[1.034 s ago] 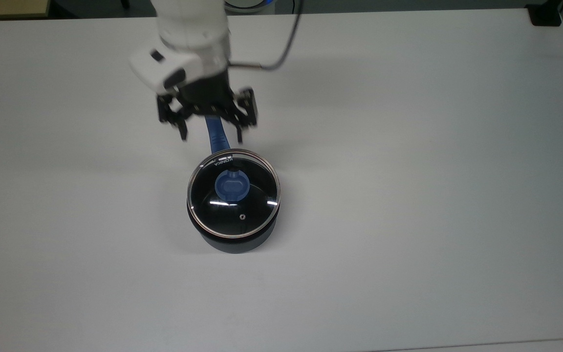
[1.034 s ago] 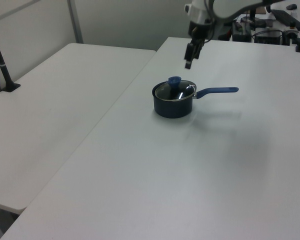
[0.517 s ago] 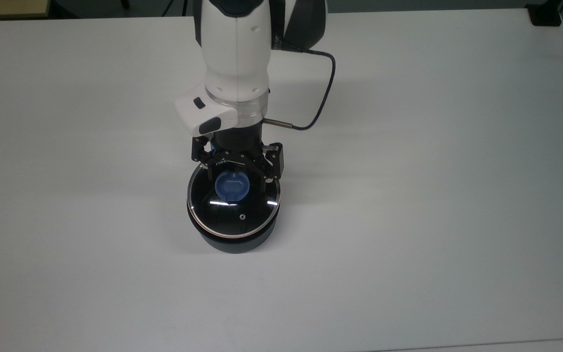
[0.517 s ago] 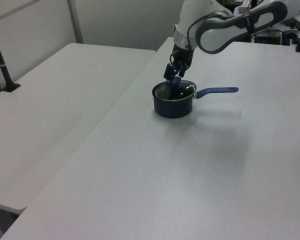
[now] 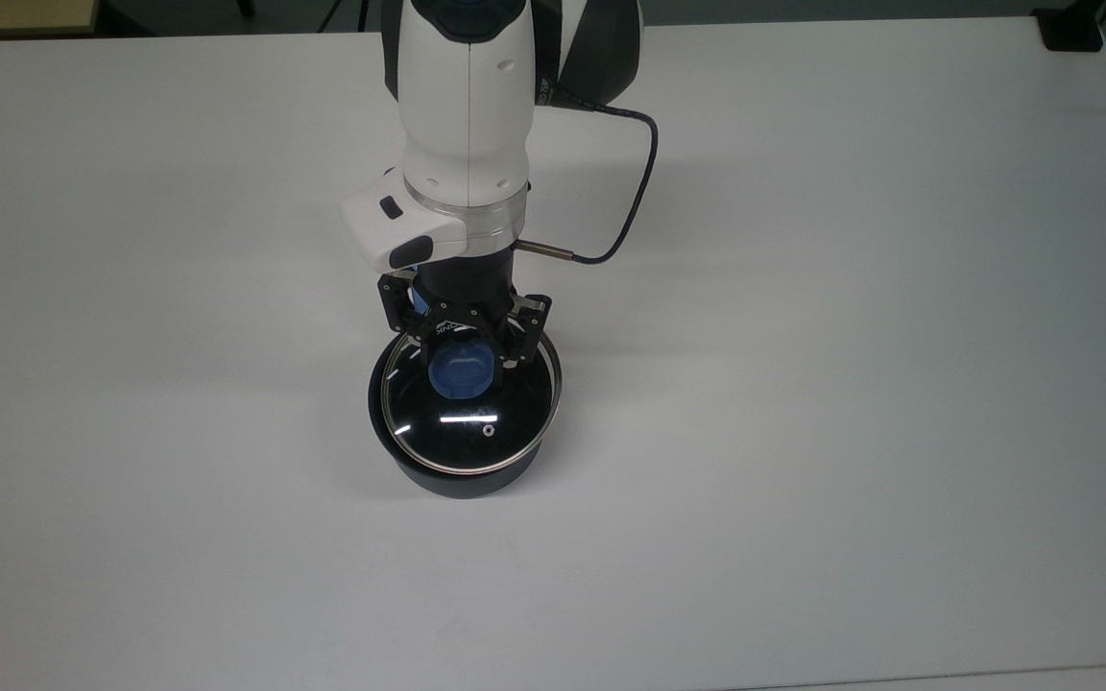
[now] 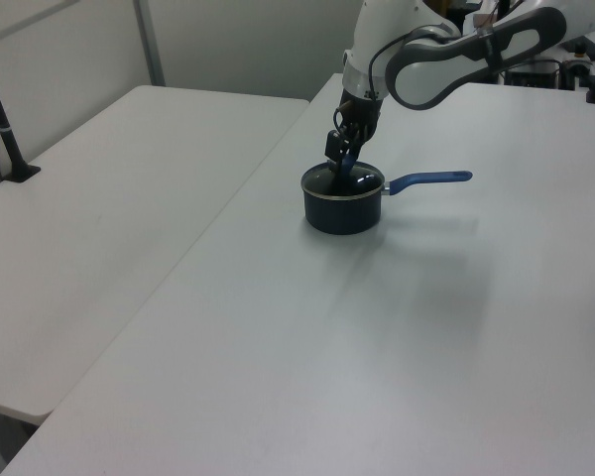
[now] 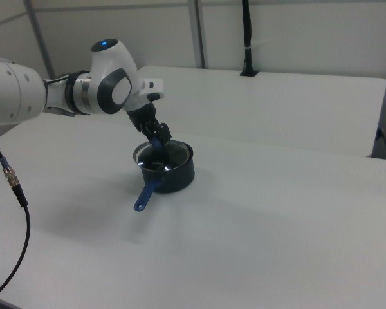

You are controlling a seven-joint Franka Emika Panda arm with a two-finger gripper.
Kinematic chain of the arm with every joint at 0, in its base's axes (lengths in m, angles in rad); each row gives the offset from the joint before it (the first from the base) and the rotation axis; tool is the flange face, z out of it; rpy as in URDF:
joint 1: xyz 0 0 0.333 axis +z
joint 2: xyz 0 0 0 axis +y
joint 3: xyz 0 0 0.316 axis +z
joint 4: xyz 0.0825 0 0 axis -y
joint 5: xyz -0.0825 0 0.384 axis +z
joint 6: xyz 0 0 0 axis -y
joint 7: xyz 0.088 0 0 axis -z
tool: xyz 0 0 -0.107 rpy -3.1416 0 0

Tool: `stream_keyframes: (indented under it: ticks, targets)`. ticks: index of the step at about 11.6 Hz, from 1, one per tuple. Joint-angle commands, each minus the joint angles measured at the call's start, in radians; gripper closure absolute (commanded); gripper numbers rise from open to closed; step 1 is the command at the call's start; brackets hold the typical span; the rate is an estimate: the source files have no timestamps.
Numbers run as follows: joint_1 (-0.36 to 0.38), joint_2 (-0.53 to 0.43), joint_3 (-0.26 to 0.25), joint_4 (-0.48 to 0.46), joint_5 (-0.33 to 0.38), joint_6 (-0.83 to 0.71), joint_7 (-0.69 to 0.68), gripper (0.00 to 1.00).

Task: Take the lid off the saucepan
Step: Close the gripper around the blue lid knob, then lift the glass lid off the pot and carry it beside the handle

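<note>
The saucepan (image 5: 447, 480) is dark navy and stands at mid-table. Its long blue handle (image 6: 431, 179) points to the left view's right and also shows as the handle (image 7: 143, 196). The clear glass lid (image 5: 476, 432) with a metal rim sits a little askew on the pan, shifted toward the top view's right. My gripper (image 5: 462, 360) comes down from above and is shut on the lid's blue knob (image 5: 460, 376). From the side, the gripper (image 6: 344, 164) sits just over the saucepan (image 6: 342, 211), and likewise the gripper (image 7: 157, 138) over the saucepan (image 7: 177, 177).
The white table (image 5: 803, 288) lies bare around the pan. A dark cable (image 5: 635, 182) loops off the arm. A black block (image 5: 1071, 29) sits at the far right corner. A second table with a black post (image 6: 5, 129) adjoins at the left view's left.
My gripper came from behind the pan to over the lid, dropped around the knob and shut on it. The lid has shifted slightly toward the top view's right.
</note>
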Motion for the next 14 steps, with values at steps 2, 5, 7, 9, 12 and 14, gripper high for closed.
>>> stream_keyframes:
  ticks: [2, 5, 7, 9, 12, 14]
  targets:
    - [-0.015, -0.067, 0.005, -0.005, -0.015, 0.0, 0.0, 0.58]
    - [-0.026, -0.26, 0.034, -0.094, -0.012, -0.259, -0.073, 0.58]
    - [-0.023, -0.395, 0.069, -0.225, -0.012, -0.431, -0.278, 0.57]
    - [-0.025, -0.432, 0.129, -0.308, -0.012, -0.513, -0.339, 0.57]
    - [-0.018, -0.355, 0.189, -0.33, -0.039, -0.487, -0.335, 0.57]
    - [-0.006, -0.305, 0.206, -0.378, -0.117, -0.377, -0.232, 0.55]
